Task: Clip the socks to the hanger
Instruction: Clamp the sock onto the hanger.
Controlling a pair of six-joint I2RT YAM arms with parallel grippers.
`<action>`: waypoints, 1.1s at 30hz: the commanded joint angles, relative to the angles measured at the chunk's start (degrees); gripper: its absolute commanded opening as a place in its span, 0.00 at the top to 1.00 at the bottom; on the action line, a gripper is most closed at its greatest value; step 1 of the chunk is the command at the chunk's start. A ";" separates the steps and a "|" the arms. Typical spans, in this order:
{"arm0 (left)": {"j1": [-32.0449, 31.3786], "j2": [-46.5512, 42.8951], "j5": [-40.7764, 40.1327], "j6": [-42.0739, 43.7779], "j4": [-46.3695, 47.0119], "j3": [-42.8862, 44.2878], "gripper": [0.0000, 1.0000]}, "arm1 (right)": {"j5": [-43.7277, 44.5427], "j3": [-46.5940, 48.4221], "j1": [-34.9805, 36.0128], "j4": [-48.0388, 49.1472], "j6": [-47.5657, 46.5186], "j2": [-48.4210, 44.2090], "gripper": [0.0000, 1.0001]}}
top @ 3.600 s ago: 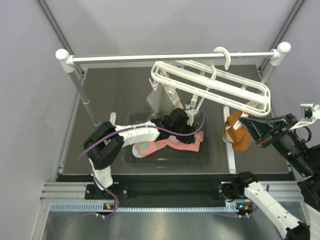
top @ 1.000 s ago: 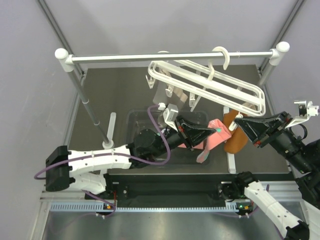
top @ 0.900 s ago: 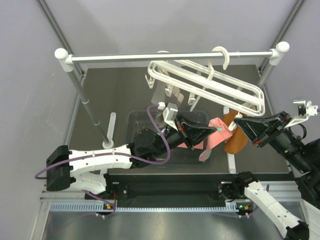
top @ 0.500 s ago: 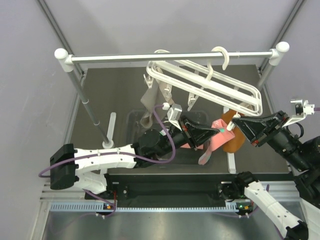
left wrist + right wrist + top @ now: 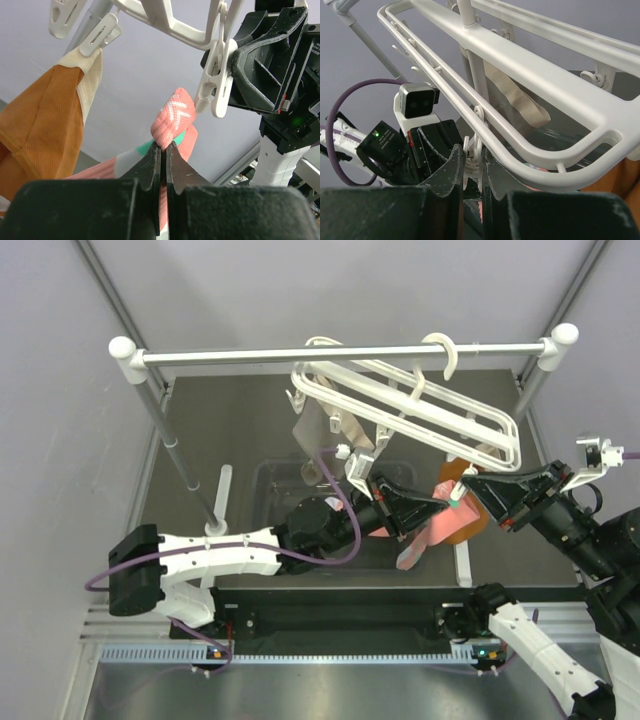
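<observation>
Two grippers meet beneath the white hanger (image 5: 545, 75), which hooks over a metal rail (image 5: 340, 355). Our left gripper (image 5: 162, 150) is clamped tight on the bunched end of one pink sock (image 5: 172, 117) and holds it up just beside a dangling clip (image 5: 217, 82). Our right gripper (image 5: 472, 155) is pinched closed on that clip. We judge the task well under way. The pink sock is not clipped yet, an orange cloth (image 5: 45, 120) already hangs from another clip, and we cannot find the second sock.
</observation>
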 commanded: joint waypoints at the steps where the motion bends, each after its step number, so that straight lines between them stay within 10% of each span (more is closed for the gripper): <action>1: -0.51 -0.16 1.35 -0.99 4.54 3.05 1.00 | -2.32 -0.83 -0.28 0.80 0.80 -0.12 1.00; 27: -1.92 1.07 -0.84 -1.25 6.39 4.72 1.00 | -1.62 -1.53 -0.37 0.19 0.80 -0.56 1.00; 33: -2.01 1.25 -0.67 -1.16 6.22 4.99 1.00 | -1.00 -1.18 -0.37 -0.34 0.80 -1.00 0.87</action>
